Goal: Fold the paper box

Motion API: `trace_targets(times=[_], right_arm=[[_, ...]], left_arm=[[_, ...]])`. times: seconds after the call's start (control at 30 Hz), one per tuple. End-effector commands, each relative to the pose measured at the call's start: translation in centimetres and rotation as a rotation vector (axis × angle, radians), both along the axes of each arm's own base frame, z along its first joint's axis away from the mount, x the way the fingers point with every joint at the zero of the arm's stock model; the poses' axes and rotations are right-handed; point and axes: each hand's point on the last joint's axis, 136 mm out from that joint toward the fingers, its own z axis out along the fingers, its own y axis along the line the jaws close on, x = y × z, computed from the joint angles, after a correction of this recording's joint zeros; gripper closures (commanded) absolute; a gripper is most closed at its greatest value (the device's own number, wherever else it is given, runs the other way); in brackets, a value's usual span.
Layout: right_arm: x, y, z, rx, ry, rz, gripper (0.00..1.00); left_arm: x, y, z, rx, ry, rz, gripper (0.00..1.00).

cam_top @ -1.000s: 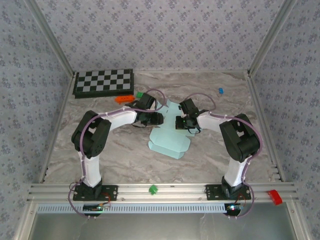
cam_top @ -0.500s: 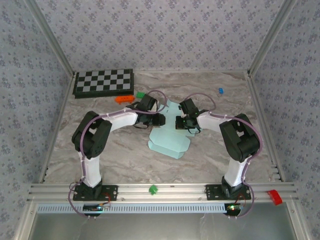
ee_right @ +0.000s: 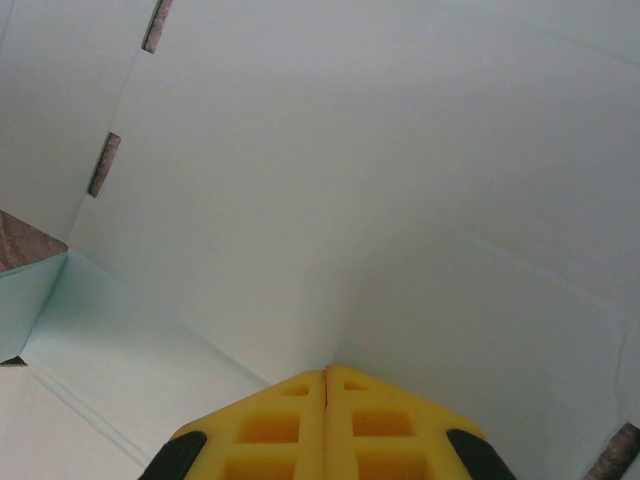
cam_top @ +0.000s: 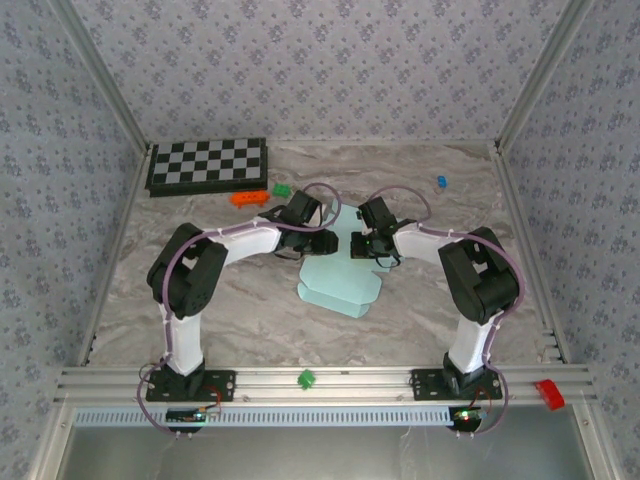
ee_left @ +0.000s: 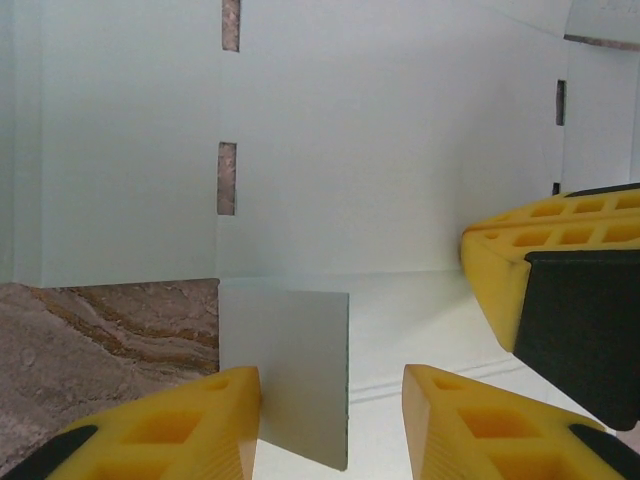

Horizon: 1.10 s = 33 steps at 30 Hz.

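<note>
left jaws astride a small flap, right tip pressed on the flat card

the pale mint-blue, thin-card paper box (cam_top: 340,288) lies mid-way across the grey marbled table (cam_top: 230,310). it is part-formed: the far half is mostly flat and the near end has a flap folded up. its long axis runs near to far, between the two wrists.

pose: both arms reach inward with bent elbows, the left from the left and the right from the right. their wrists almost meet over the far half of the sheet.

left gripper (ee_left: 330,430): yellow fingers apart, released, pinching nothing. a small upright rectangular flap (ee_left: 285,375) of the same card stands between them. its left edge is at the left finger and the right finger is clear of it. this arm is the nearer one to the flap.

right gripper (ee_right: 325,390): fingers clenched together with nothing between them. the tip is pressed down on the flat sheet near a crease, just right of the flap and apart from it.

judgement: the next move turns on that flap lying inside the left jaws, with the slotted panel (ee_left: 330,150) straight beyond it. thin card may buckle if squeezed off-square.
</note>
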Motion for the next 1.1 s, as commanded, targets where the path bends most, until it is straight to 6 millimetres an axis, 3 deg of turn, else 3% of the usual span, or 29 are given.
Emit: trace_targets(times=[0.0, 0.27, 0.57, 0.83, 1.07], right_arm=[[-1.8, -0.8, -2.4, -0.067, 0.089, 0.006, 0.98], [-1.5, -0.8, -0.9, -0.05, 0.058, -0.004, 0.97], [-0.4, -0.5, 3.1, -0.011, -0.02, -0.015, 0.88], [1.1, -2.0, 6.2, -0.028, -0.066, -0.008, 0.78], [3.3, -4.0, 6.0, -0.022, -0.048, 0.039, 0.78]], left_arm=[[0.5, -0.7, 1.1, -0.005, -0.029, -0.01, 0.58], [1.3, 2.1, 3.4, 0.089, -0.132, 0.066, 0.53], [0.4, 3.8, 6.2, 0.163, -0.204, 0.069, 0.55], [-2.0, 1.8, 5.7, 0.139, -0.148, -0.004, 0.87], [-3.8, -0.8, 3.9, 0.113, -0.091, -0.046, 0.93]])
